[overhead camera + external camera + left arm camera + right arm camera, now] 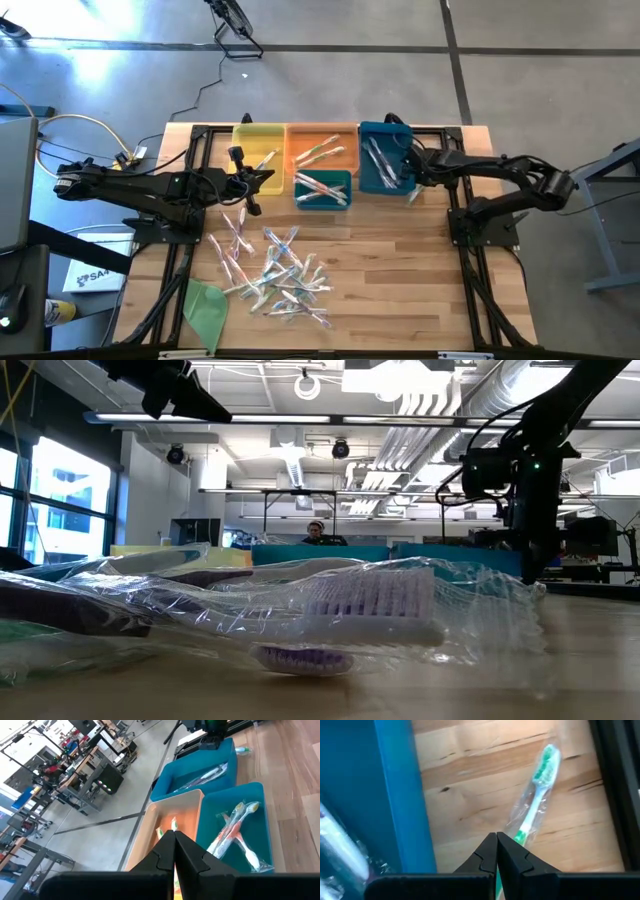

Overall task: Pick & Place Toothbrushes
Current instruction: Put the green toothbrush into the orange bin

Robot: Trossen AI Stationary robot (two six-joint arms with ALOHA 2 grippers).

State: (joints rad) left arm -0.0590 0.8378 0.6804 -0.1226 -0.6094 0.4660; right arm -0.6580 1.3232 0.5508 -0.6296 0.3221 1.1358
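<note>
Several wrapped toothbrushes (pixel 272 268) lie heaped on the wooden table's middle; one fills the front of the low view (pixel 360 615). More lie in the orange bin (pixel 322 152), the small teal bin (pixel 322 190) and the blue bin (pixel 380 160). My right gripper (pixel 413 190) (pixel 496 842) (pixel 530 575) stands just right of the blue bin, shut on nothing, above a green-and-white toothbrush (pixel 540 790). My left gripper (pixel 245 185) (pixel 175 845) is shut with nothing seen in it, at the yellow bin's (pixel 258 140) near edge. The green-and-white toothbrush's handle (pixel 519 837) passes beneath its two fingers, not held. The fingers come from above, pointing down. The brush head (pixel 547 757) sticks out over the wood beside the blue bin; whether it rests on the table I cannot tell.
The bins stand in a row along the table's far edge, the teal one in front of the orange one. A flat green sheet (pixel 205 305) lies at the near left corner. Bare wood shows on the table's right half (pixel 420 280).
</note>
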